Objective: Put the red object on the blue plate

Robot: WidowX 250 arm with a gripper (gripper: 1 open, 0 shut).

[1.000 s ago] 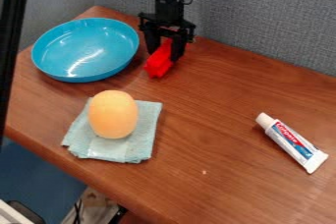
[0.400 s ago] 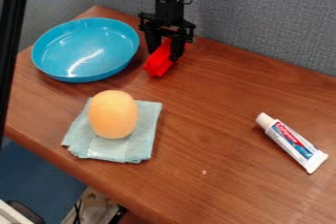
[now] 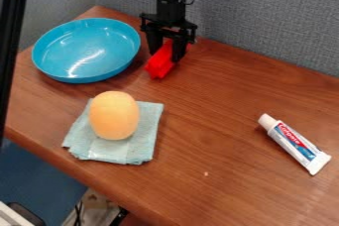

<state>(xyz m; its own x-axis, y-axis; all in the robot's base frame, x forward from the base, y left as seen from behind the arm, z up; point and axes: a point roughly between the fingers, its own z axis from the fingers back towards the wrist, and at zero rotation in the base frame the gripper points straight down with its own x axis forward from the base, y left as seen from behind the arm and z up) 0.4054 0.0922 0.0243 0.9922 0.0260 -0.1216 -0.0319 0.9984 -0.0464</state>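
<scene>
Block (image 3: 162, 60), red, on table (image 3: 205, 101) just R of plate (image 3: 86, 51), upper end btwn the fingers of the black gripper (image 3: 167, 44). Jaws spread around it; can't tell if gripped. Orange egg (image 3: 114, 116) on cloth (image 3: 117, 149) nearer cam.

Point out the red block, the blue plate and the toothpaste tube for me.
Red block (image 3: 161, 61): camera view, on its exposed lower part, below the gripper.
Blue plate (image 3: 86, 51): camera view, on its bare inside.
Toothpaste tube (image 3: 295, 145): camera view, on the middle of its printed side.
</scene>
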